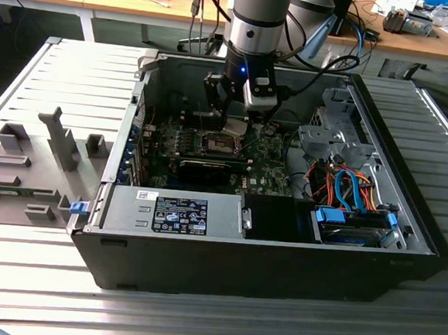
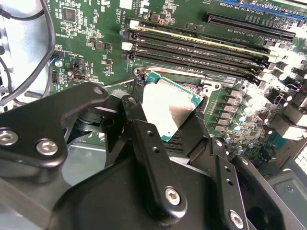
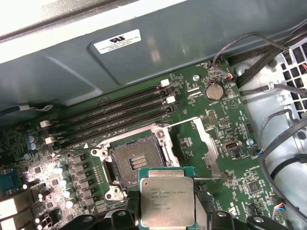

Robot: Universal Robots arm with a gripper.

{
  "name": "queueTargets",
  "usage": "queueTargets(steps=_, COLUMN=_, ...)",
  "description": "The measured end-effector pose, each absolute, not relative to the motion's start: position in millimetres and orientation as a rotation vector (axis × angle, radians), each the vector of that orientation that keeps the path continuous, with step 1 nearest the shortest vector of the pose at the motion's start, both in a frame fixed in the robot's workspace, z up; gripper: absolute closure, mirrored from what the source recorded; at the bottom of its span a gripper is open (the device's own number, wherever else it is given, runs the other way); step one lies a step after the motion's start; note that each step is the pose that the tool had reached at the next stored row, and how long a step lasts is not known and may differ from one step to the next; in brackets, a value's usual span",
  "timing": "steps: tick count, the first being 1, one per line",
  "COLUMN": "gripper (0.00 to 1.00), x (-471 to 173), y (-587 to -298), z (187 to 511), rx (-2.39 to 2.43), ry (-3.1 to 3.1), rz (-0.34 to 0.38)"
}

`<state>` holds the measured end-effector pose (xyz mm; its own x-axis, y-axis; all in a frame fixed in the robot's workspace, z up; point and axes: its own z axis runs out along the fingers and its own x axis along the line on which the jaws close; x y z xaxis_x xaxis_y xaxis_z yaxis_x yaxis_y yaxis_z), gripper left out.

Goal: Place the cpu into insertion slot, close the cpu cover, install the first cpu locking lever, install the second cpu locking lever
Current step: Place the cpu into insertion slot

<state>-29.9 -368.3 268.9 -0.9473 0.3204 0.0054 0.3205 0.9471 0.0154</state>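
Note:
My gripper (image 1: 235, 120) is shut on the cpu (image 1: 236, 127), a small square chip with a silver-grey top, and holds it by two opposite edges. In the first wrist view the cpu (image 3: 167, 196) hangs just off one corner of the insertion slot (image 3: 136, 163), whose dark contact field lies bare inside its silver rim. The cpu cover (image 3: 207, 143) stands swung up along one side of the slot. Two thin wire levers (image 3: 182, 122) are swung free of the socket. In the second wrist view the black fingers (image 2: 139, 129) clamp the tilted cpu (image 2: 168, 108) above the socket frame (image 2: 211, 88).
Long memory slots (image 3: 120, 112) run beside the socket. In the exterior view a memory module stands in front of it, and a drive cage with blue and orange cables (image 1: 346, 193) sits at the right. The case walls (image 1: 124, 160) enclose everything. Grey fixtures (image 1: 30, 168) stand outside on the left.

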Motion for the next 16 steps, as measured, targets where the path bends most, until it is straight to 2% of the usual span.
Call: queueTargets(steps=16, gripper=0.46, x=-29.9, y=-368.3, z=268.8, rx=-0.552, ry=-3.091, rz=-0.018)
